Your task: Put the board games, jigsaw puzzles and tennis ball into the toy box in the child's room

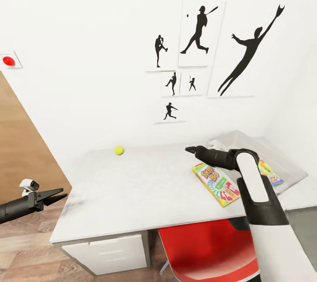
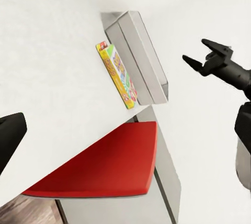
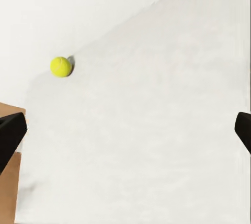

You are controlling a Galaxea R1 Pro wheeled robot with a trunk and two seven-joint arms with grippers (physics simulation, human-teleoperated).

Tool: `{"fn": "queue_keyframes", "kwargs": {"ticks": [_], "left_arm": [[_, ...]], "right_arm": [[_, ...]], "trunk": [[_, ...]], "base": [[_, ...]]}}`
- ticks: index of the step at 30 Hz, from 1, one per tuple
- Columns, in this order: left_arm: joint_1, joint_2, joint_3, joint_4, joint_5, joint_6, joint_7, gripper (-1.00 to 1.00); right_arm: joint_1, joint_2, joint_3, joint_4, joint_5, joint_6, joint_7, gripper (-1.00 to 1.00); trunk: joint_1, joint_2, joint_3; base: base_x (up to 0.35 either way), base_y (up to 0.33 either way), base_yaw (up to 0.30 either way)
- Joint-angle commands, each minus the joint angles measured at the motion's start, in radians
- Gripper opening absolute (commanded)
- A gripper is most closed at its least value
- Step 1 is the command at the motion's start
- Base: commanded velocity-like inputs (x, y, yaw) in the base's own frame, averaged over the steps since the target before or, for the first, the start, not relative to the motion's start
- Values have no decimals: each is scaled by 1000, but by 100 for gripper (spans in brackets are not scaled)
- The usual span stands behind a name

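Facing a white wall over the bench (image 1: pixel 145 194), six black silhouette pictures (image 1: pixel 200 31) hung above it.

Hidden / cut off:
- Right arm (image 1: pixel 257 194) crossing in front of the toy box (image 1: pixel 246 139); box interior mostly blocked, contents hard to count. One strip of puzzle-patterned colour, a jigsaw puzzle (image 1: pixel 269 172), peeking out beside the arm in the box; second puzzle not made out.
- Skip-Bo box (image 1: pixel 215 184) flat on the bench just beside the toy box's near wall, one corner covered by the arm, close to the bench's front edge.
- Red chair (image 1: pixel 207 247) tucked under the front edge, cut off by the frame bottom and by the arm.
- White drawer unit (image 1: pixel 108 253) under the bench's left end, partly seen.
- Red knob (image 1: pixel 8 60) on a wall plate at far left, detail too small to read.

Counts: one tennis ball (image 1: pixel 119 150), alone near the back edge of the bench, well apart from the box. One board game seen. One toy box at the right end, against the wall corner.

Tools:
- Right tool (image 1: pixel 190 149) over mid-bench, empty, fingers parted as seen from the left wrist camera; ball ahead of it, not touching.
- Left tool (image 1: pixel 59 194) off the bench's left end over wood floor (image 1: pixel 26 251), fingers apart, empty.
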Motion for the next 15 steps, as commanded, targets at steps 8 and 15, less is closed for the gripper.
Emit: {"fn": "queue_keyframes", "kwargs": {"ticks": [8, 15], "left_arm": [[-1, 0, 0, 0, 0, 10, -4, 100], [-1, 2, 1, 0, 0, 10, -4, 100]], "right_arm": [[-143, 98, 20, 181, -5, -2, -308, 100], [-195, 103, 16, 347, 5, -22, -388, 100]], "trunk": [[1, -2, -2], [1, -2, -2]], "base": [[0, 0, 0], [0, 0, 0]]}}
